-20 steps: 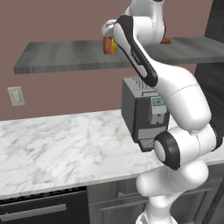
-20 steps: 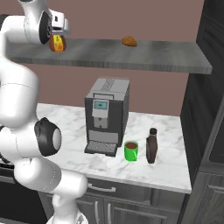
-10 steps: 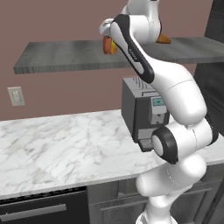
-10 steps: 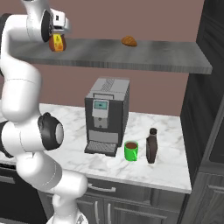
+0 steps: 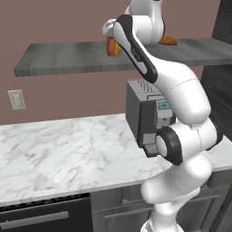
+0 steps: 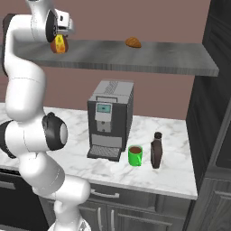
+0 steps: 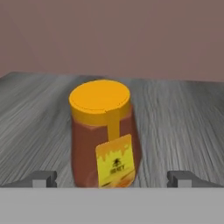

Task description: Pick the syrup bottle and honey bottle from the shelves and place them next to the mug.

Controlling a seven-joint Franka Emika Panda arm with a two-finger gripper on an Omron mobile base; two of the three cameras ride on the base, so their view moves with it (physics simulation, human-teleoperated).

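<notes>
The hand (image 7: 111,177) is raised to the shelf (image 6: 135,56) and is seen spread wide, its two fingertips (image 7: 41,178) standing apart on either side of the honey (image 7: 105,140) without touching it. Nothing is grasped. The honey stands upright on the shelf, cap up and label facing the hand camera, centred between the fingertips and close in front of them. In the right base view the honey (image 6: 59,44) is seen at the left part of the shelf, just under the hand (image 6: 63,34); in the left base view it (image 5: 111,46) is partly hidden behind the arm.

The syrup (image 6: 156,150) stands upright on the desk (image 6: 149,173), just right of the mug (image 6: 135,155), close beside it but apart. The mug sits in front of the right corner of the coffee machine (image 6: 109,119). A small brown pastry (image 6: 133,42) lies on the shelf, well to the right of the honey.
</notes>
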